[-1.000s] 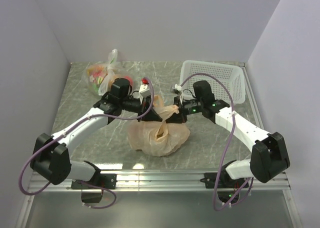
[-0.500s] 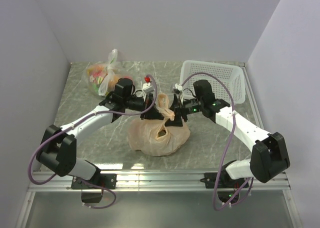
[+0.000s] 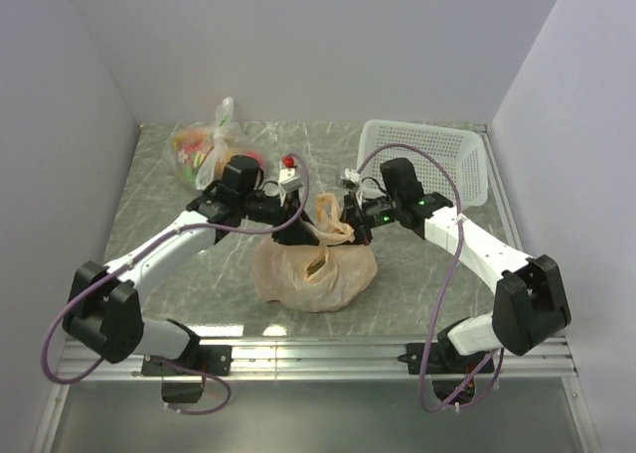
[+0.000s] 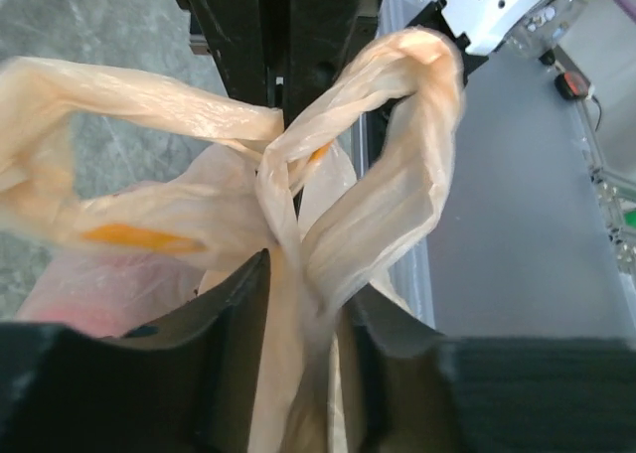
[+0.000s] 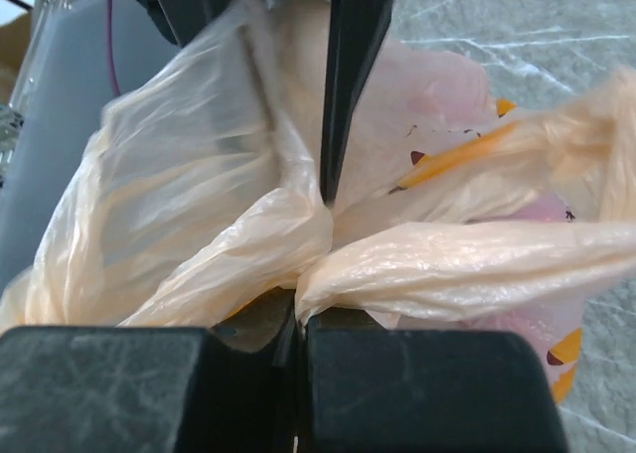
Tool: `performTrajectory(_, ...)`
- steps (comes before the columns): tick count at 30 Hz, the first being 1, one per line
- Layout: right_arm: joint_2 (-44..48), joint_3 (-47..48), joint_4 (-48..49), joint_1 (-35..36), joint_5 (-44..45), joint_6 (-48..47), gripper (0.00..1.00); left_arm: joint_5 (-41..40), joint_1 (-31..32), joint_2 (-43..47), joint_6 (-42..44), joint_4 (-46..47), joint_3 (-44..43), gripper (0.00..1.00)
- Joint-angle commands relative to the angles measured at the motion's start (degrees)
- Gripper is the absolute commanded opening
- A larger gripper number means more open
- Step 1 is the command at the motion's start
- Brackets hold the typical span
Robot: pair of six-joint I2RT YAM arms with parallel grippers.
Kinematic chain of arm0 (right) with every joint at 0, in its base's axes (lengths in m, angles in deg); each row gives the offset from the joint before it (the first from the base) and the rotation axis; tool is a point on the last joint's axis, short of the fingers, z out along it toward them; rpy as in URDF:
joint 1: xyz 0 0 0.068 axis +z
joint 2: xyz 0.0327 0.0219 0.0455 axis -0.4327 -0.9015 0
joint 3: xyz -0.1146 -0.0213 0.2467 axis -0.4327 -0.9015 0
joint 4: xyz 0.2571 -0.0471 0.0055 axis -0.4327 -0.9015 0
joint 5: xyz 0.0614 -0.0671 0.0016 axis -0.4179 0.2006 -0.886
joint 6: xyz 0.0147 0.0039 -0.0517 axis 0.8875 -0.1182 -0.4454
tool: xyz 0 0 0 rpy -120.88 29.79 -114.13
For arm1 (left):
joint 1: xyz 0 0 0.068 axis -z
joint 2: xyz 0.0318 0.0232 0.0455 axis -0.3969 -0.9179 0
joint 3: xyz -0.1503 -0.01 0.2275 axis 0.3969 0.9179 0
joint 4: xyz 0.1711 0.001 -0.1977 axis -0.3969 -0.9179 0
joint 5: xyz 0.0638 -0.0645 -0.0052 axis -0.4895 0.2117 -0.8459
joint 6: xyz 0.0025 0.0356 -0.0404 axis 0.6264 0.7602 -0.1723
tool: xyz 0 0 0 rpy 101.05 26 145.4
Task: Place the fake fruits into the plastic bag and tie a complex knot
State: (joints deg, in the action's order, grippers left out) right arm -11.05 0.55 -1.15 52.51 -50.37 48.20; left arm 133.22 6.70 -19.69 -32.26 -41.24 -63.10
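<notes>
One plastic bag sags just below and between both tools. It is thin, soft, slippery film, probably light and easily torn. Its handle loop rises twisted ahead of the left gripper, whose jaws stand partly apart around a strand — whether they pinch it I cannot tell. The right gripper is clamped on bunched handle film — likely the firmest place to hold.

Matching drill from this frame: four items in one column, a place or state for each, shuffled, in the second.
1 plastic bag
2 basket
3 clear bag
4 right claw

A far left
B shut on peach plastic
C middle
D far right

Pairs: 1-C, 2-D, 3-A, 4-B
</notes>
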Motion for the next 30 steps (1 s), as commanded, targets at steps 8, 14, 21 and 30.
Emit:
performTrajectory(8, 1.15, 2.44, -4.76, 0.29, -2.16, -7.72, 0.0, 0.69, -1.61, 5.9, 4.61, -5.6, -3.39, 0.39)
performTrajectory(14, 1.06, 3.23, -5.37, 0.81, -2.17, -7.98, 0.11, 0.95, 0.41, 3.0, 4.35, -1.91, -4.01, 0.08)
performTrajectory(21, -0.17, 5.08, -10.82, 2.22, -0.94, -13.61, 0.54, -2.82, 1.64, 2.03, -8.13, 11.63, -2.34, 0.01)
performTrajectory(30, -1.93, 5.35, -15.13, 2.92, 2.5, -17.23, 0.66, -4.84, 1.55, 3.61, -9.28, 12.69, -0.14, 0.01)
